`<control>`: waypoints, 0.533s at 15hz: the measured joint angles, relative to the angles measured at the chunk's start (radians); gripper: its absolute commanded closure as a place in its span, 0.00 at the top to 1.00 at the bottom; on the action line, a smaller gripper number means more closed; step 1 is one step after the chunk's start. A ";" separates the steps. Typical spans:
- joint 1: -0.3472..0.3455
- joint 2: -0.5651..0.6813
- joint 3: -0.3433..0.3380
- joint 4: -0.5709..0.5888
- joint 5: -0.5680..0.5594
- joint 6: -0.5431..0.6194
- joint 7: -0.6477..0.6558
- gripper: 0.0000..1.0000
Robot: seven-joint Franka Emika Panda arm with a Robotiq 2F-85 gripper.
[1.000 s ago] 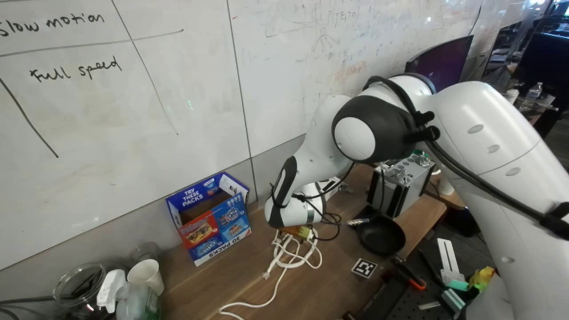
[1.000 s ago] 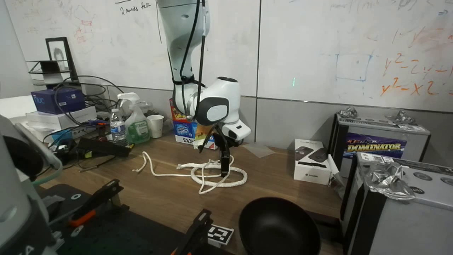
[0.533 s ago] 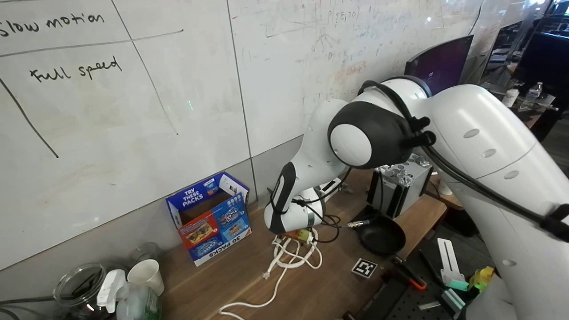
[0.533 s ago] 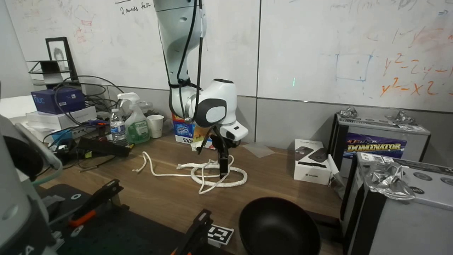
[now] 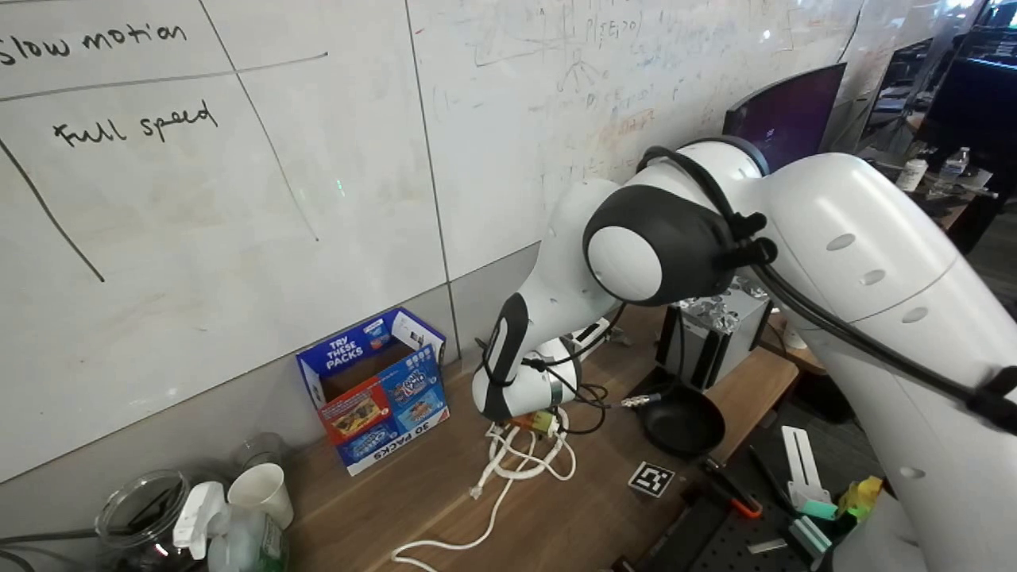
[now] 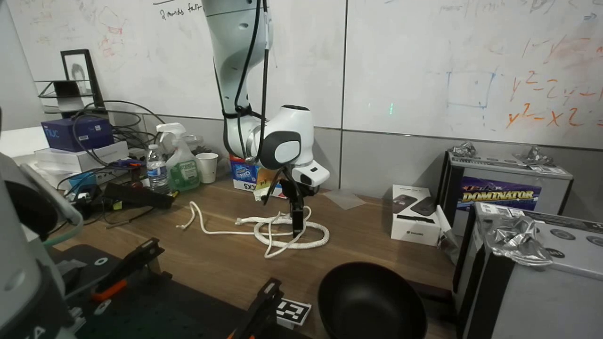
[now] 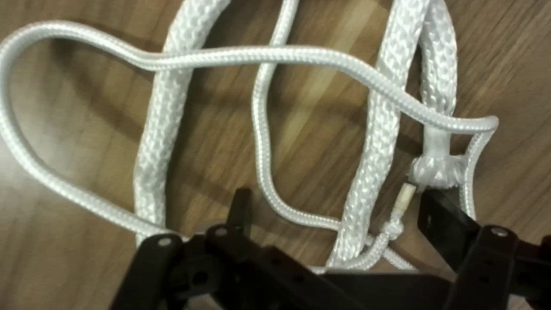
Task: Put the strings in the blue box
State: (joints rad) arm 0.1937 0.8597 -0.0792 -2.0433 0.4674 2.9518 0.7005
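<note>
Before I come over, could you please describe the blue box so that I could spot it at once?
Find the whiteboard, then the wooden table in front. Close under the whiteboard, near a white cup, stands the blue box. Unlike the dark-blue NUC carton, it is open-topped, with a red printed panel.

Strings (image 7: pixel 260 122) run out of the wrist view around 12 o'clock; at 6, the gripper (image 7: pixel 338 209), cropped, hides pt. of them. In an ext. view, the arm (image 5: pixel 675 230), cut off at 4 o'clock, blocks most of the gripper at 6; whiteboard scrawl (image 5: pixel 628 125), 1 o'clock, too faint to read. In an ext. view, the arm covers pt. of the blue box (image 6: pixel 244 174), just left of centre; pan (image 6: pixel 372 301) cropped, 5.
</note>
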 measured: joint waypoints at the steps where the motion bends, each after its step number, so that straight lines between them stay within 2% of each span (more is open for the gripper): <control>1: 0.004 0.001 -0.004 0.000 -0.002 0.000 0.003 0.75; 2: 0.007 0.001 -0.006 0.000 -0.005 0.000 0.005 0.74; 3: 0.009 0.001 -0.008 0.000 -0.009 0.000 0.007 0.68; 6: 0.018 0.001 -0.021 0.000 -0.022 -0.001 0.013 0.42; 8: 0.025 0.000 -0.028 0.006 -0.028 -0.001 0.015 0.29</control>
State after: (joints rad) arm 0.2183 0.8596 -0.1071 -2.0378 0.4390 2.9511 0.7159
